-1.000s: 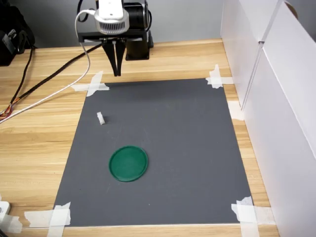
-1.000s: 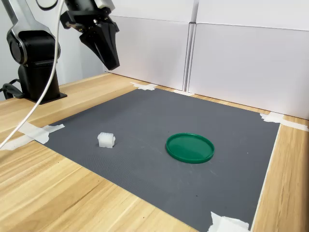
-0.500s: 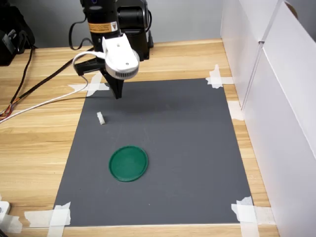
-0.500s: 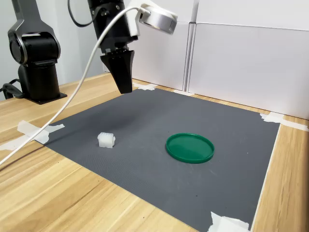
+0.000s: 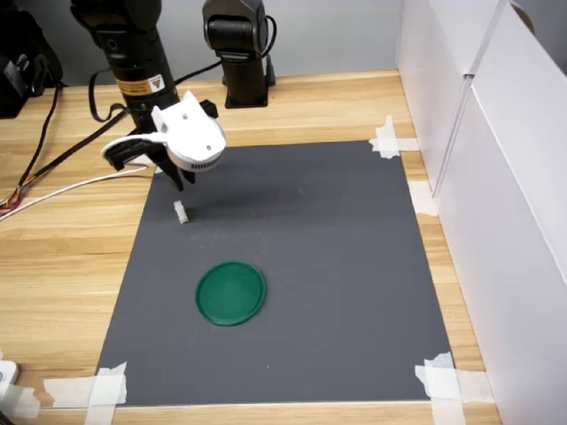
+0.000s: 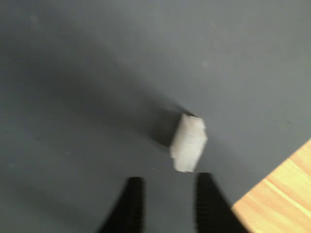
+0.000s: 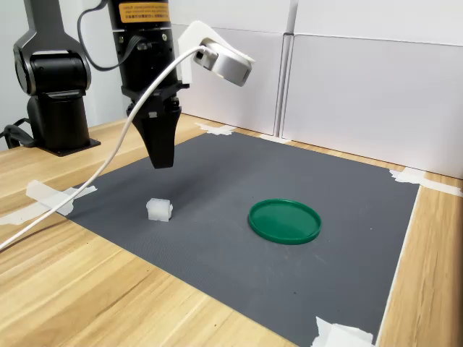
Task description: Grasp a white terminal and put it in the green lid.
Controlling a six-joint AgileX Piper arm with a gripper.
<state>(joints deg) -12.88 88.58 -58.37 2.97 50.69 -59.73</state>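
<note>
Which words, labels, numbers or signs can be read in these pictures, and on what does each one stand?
Arm label: an orange-yellow sticker with a dark line of text and a small warning triangle in the first exterior view; the text is too small to read.
The same label in the second exterior view: dark text on orange, too blurred to read.
Terminal, lid, mat, tape: no text visible.

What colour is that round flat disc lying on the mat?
Dark green. The green lid shows best in the second exterior view.
</note>
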